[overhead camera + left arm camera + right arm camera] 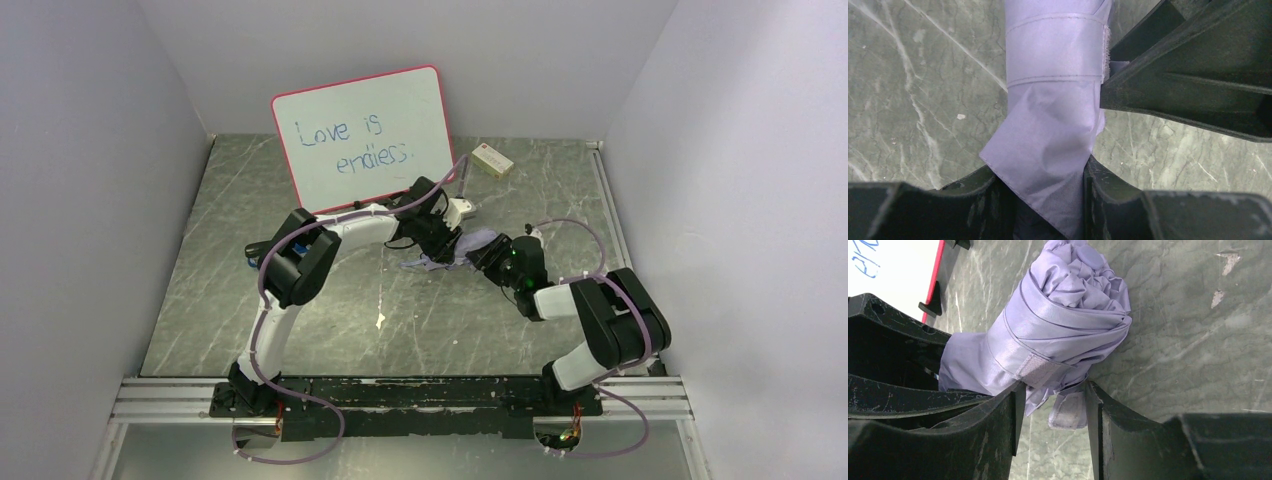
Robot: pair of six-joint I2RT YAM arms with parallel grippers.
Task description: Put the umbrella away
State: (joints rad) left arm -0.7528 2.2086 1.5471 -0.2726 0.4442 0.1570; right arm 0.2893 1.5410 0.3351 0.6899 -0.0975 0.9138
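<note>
The umbrella [478, 243] is a rolled pale lavender bundle lying on the marble table between my two grippers. My left gripper [445, 245] is shut on its loose fabric end; in the left wrist view the fabric [1053, 100] fills the gap between the fingers of that gripper [1040, 185]. The closure strap [1055, 47] wraps round the roll. In the right wrist view my right gripper [1053, 410] is open at the umbrella [1063, 325]. The strap's velcro tab [1068, 410] hangs between the fingers, against the right one. The handle and shaft are hidden.
The red-framed whiteboard [365, 135] stands at the back, just behind the left arm. A small cream box [492, 160] lies at the back right. A white scrap [381, 320] lies on the table in front. Grey walls enclose the table on three sides.
</note>
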